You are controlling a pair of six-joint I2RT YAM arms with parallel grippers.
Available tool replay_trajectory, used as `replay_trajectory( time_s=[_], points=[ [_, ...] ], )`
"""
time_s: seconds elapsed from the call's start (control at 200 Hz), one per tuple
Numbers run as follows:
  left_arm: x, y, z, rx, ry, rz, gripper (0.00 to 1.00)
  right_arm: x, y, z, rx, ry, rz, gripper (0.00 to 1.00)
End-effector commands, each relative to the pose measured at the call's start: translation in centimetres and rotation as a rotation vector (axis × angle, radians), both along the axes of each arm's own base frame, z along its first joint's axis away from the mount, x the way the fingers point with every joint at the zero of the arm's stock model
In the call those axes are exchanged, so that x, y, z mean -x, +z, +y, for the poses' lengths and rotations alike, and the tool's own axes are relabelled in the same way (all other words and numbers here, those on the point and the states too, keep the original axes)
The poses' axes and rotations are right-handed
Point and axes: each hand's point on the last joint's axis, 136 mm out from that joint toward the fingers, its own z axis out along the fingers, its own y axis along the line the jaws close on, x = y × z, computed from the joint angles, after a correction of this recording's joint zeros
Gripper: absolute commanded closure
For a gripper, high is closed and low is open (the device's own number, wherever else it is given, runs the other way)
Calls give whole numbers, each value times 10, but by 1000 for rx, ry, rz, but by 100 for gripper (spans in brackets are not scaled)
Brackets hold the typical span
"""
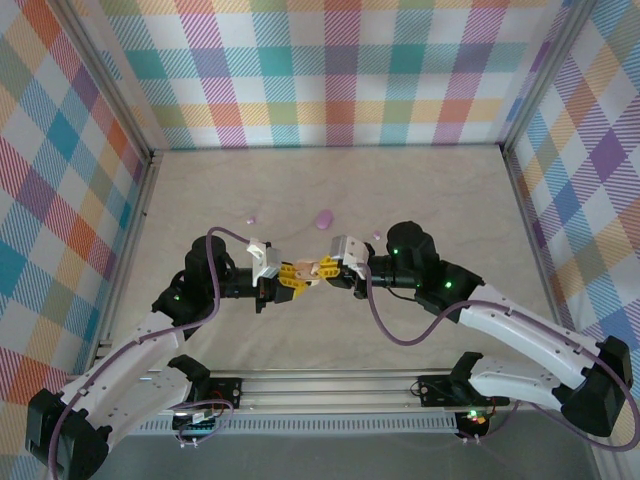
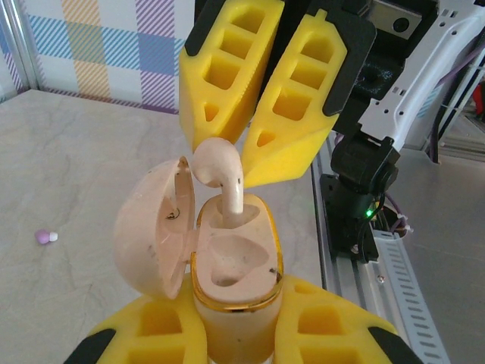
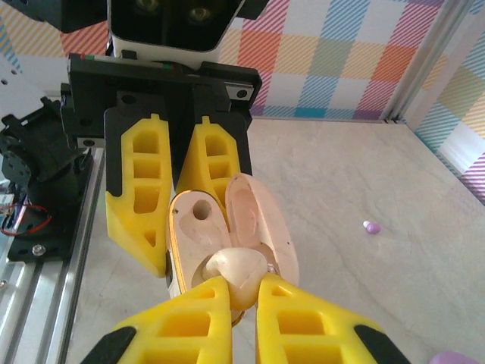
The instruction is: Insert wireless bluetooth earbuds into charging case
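At case mouth, earbud stem points inward.

light: bright, even, overhead | shadows: soft, faint on the pale marbled table | glare: mild sheen on the glossy cream plastic charging case | focus: wrist views crisp up close, pastel plaid walls behind slightly soft | top view: mildly grainy

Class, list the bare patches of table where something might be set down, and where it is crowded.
Crowded: the centre, where the left hand and right hand meet at the cream case. Free: the strip of table between the back wall and the purple case; the near patch between the hands and the rail.
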Motion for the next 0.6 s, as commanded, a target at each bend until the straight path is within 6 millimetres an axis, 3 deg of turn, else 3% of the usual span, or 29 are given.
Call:
replay_trajectory(
  time_s=[0.0,0.265,0.595],
  points=[
    [0,23,2,51,3,-86,100,13,-17,-5,99,68,0,89],
    [1,24,2,52,-2,-92,100,21,-22,-5,195,157,10,91],
    [3,24,3,50,-3,-89,100,12,-4,0,132,189,84,94]
  ],
)
